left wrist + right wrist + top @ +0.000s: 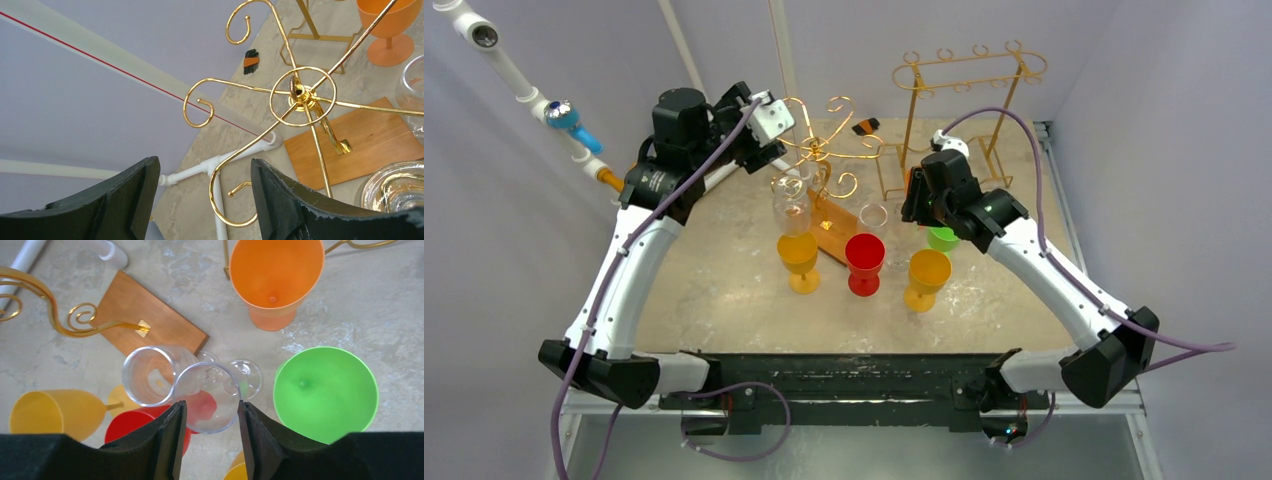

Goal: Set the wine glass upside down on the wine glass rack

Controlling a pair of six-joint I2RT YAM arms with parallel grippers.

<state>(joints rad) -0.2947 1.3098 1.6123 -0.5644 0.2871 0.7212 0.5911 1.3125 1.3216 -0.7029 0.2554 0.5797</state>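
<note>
A clear wine glass [207, 385] stands upright on the table among coloured goblets, also seen from above as the wine glass [874, 215]. My right gripper [210, 410] is closing on it, a finger at each side of its rim. The gold, curly-armed wine glass rack [824, 150] stands on a wooden base [834, 235]. A second clear glass [791, 205] hangs foot-up from a near arm of the rack. My left gripper [205, 167] is open and empty, up beside the rack [302, 95], with several gold hooks showing beyond its fingers.
Coloured goblets crowd the wine glass: orange-yellow [799, 255], red [864, 260], yellow [927, 275] and green [942, 238]. A tall gold bar rack [969, 75] stands at the back right. A white pipe [519, 85] runs along the left wall. A small black-and-orange tool [865, 126] lies behind.
</note>
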